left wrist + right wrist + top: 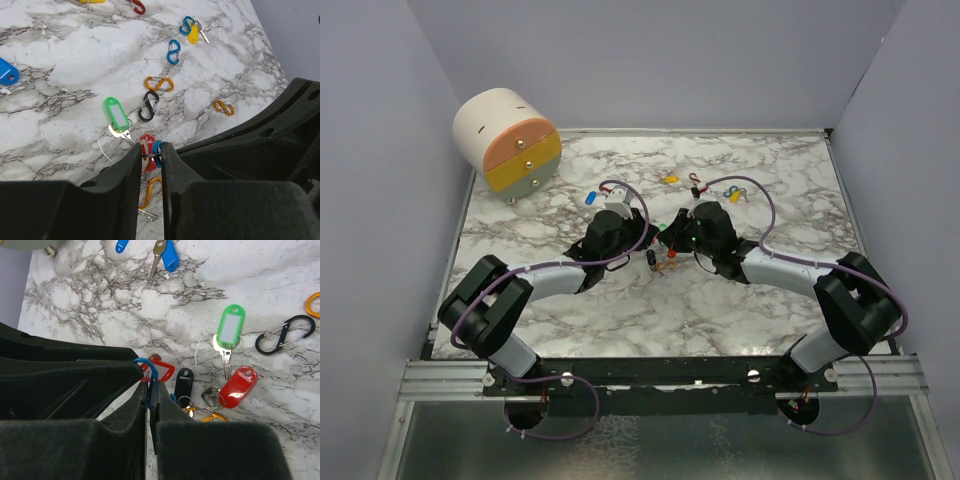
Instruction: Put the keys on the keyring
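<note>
Left gripper (151, 149): fingers drawn close with a narrow slit between them. Red and blue pieces show in the slit, but whether the fingers clamp either cannot be told. Right gripper (149, 390): fingers pressed almost together, pinching a blue S-shaped wire clip (145, 366) whose upper loop stands out just past the fingertips and meets the tip of the left gripper. White marble-patterned table (260, 270), bearing the following. Red oblong plastic key tag (166, 371), just beyond the right fingertips, behind the blue clip. Black oblong plastic key tag (184, 380), just right of those fingertips, lying flat. Second red plastic key tag (238, 386), farther right, touching a small metal ring and key. Orange S-shaped wire clip (208, 416), beside the right finger, partly under the black tag's ring. Green oblong plastic key tag with a white label window (230, 326), beyond and right of the fingertips, with a silver metal key (226, 360) attached. Black S-shaped wire clip (285, 334), well right of the fingers. Blue plastic key tag with a brass-coloured key (170, 255), far beyond the fingertips.
</note>
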`<state>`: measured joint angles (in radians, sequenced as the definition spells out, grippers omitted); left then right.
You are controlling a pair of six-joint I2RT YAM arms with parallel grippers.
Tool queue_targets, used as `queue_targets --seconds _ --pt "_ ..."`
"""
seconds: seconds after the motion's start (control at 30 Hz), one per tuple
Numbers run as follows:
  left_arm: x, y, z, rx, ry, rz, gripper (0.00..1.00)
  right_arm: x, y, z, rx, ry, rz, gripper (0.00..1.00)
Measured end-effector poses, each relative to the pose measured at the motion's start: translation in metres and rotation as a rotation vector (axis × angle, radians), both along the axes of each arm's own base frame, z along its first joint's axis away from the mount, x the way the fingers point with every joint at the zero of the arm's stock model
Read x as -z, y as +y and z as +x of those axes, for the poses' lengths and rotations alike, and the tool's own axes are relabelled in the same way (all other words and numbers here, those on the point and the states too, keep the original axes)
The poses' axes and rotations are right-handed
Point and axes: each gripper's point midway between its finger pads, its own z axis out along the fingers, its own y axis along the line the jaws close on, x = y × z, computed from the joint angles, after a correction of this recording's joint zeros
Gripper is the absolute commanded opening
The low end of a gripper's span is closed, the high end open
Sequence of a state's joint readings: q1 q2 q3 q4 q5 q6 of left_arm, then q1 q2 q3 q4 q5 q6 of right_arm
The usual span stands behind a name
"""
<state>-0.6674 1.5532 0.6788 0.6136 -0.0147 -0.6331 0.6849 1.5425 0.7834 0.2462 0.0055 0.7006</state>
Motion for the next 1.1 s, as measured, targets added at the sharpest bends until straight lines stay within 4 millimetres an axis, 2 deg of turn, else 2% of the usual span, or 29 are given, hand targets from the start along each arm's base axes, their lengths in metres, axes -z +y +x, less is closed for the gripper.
queue_targets --seconds 0.23,0.47,0.57,0.7,0.77,0.9,1.1 --pt "0.000 0.002 0.001 -0.005 0.000 0.000 0.07 0.000 0.000 0.000 -0.003 -0.004 -0.006 0.09" --pt "-0.004 0.004 0.003 -0.012 -0.008 -0.006 0.07 0.002 -0.001 -0.001 -0.006 -0.001 -0.015 0.11" --pt "-0.005 0.004 0.003 -0.012 -0.010 -0.007 0.07 0.002 -0.001 -0.001 -0.006 -0.001 -0.016 0.23" --pt "-0.005 0.005 0.004 -0.013 -0.010 -0.007 0.07 -0.001 -0.002 -0.001 -0.006 -0.008 -0.014 0.52" --pt "-0.006 0.007 0.005 -0.019 -0.011 -0.008 0.07 -0.005 -0.004 -0.002 -0.003 -0.018 -0.014 0.56" --pt "-0.008 0.010 0.008 -0.028 -0.017 -0.009 0.07 -0.016 -0.016 -0.008 0.022 -0.050 -0.011 0.57" --pt "-0.014 0.014 0.012 -0.035 -0.033 -0.008 0.07 -0.026 -0.042 -0.012 0.099 -0.085 -0.063 0.62"
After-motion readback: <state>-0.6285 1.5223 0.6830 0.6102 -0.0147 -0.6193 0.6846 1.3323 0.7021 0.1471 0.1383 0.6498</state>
